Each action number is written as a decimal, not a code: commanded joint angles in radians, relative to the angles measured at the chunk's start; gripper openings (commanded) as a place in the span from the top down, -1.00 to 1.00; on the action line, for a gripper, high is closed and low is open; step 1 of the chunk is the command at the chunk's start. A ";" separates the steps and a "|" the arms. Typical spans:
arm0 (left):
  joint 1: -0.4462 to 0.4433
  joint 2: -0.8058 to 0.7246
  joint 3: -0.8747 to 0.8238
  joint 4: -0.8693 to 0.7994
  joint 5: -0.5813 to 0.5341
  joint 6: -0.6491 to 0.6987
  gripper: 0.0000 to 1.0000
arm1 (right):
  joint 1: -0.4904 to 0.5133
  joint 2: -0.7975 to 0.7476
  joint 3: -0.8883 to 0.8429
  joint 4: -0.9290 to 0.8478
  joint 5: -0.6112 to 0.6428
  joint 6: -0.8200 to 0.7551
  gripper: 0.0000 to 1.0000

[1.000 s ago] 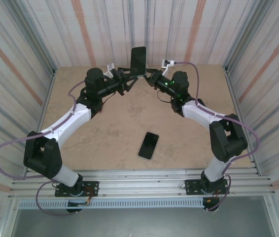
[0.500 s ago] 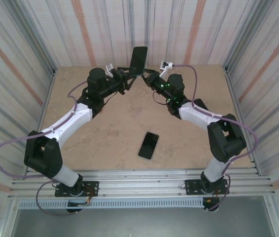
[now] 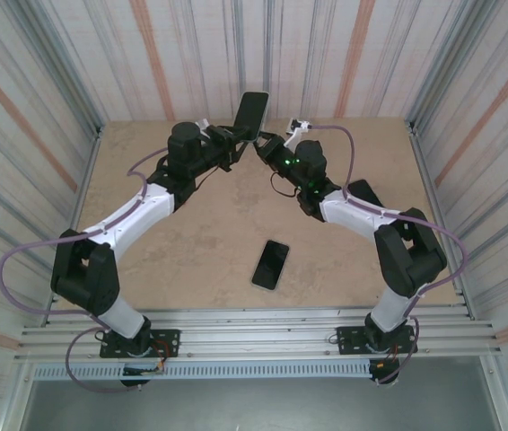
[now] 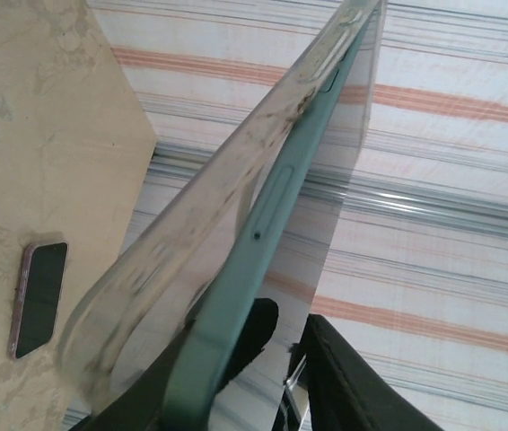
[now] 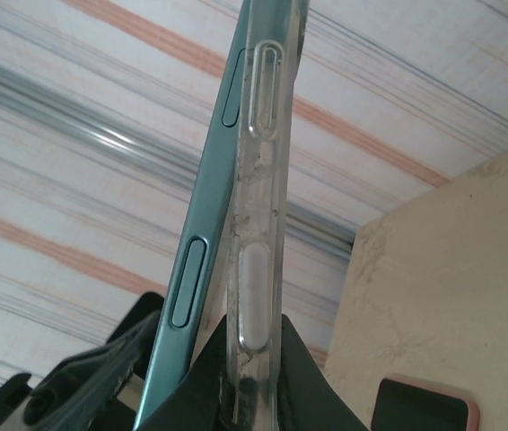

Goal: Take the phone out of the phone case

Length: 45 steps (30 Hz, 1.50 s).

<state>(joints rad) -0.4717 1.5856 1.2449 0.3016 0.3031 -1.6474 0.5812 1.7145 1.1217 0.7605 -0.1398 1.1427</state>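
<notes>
Both grippers have sunk slightly at the far middle of the table since a second ago, and the raised handset now leans right instead of standing upright. The spare phone (image 3: 270,264) has not shifted; it lies flat, dark screen up, on the near middle of the table (image 3: 191,224), well apart from both grippers.

The teal phone (image 5: 209,206) is held in the air over the table's far edge, between the two wrists. Its clear phone case (image 5: 256,224) is partly peeled: the right wrist view shows phone and case touching at the upper end and splitting apart toward the lower end.

The right gripper (image 3: 266,144) is clamped tight on the lower end of the phone case. The left gripper (image 3: 236,136) sits at the phone's lower end with its fingers (image 4: 247,337) narrowly spaced beside the teal edge; whether they are gripping it I cannot tell.

Surface: a mottled beige board, with another dark phone by the right arm besides the spare phone. Room: fabric-like walls (image 3: 191,54) with grey and orange stripes on three sides, and an aluminium rail (image 3: 254,328) across the near edge carrying both arm bases. Purple cables (image 3: 7,278) loop from each arm.
</notes>
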 commanded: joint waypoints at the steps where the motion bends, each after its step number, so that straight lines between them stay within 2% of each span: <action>1: 0.000 0.008 0.047 0.042 -0.041 0.006 0.40 | 0.031 -0.037 0.009 0.036 -0.030 -0.009 0.98; 6: 0.002 -0.020 0.043 0.016 -0.047 0.018 0.60 | 0.022 -0.036 -0.008 -0.001 0.012 0.010 0.98; 8: 0.002 -0.030 0.037 0.027 -0.048 0.021 0.74 | 0.022 -0.036 -0.010 -0.023 0.035 0.016 0.98; 12: 0.006 -0.038 0.057 0.024 -0.032 0.032 0.86 | 0.022 -0.023 -0.002 -0.058 0.054 0.019 0.98; 23: 0.045 -0.124 -0.015 -0.009 -0.044 0.059 0.85 | -0.003 -0.021 -0.009 -0.190 0.115 0.013 0.98; 30: 0.086 -0.184 -0.128 -0.025 -0.030 0.100 0.82 | -0.018 -0.012 -0.017 -0.221 0.112 0.013 0.98; 37: 0.143 -0.198 -0.347 0.099 -0.074 0.141 0.81 | -0.012 0.023 -0.006 -0.259 0.060 0.053 0.97; 45: 0.170 -0.148 -0.510 0.243 -0.152 0.210 0.83 | 0.017 0.061 -0.011 -0.300 0.036 0.081 0.98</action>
<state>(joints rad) -0.3080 1.4364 0.7692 0.3897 0.2127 -1.4994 0.5823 1.7538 1.1069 0.4850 -0.0849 1.1965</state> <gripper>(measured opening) 0.123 0.122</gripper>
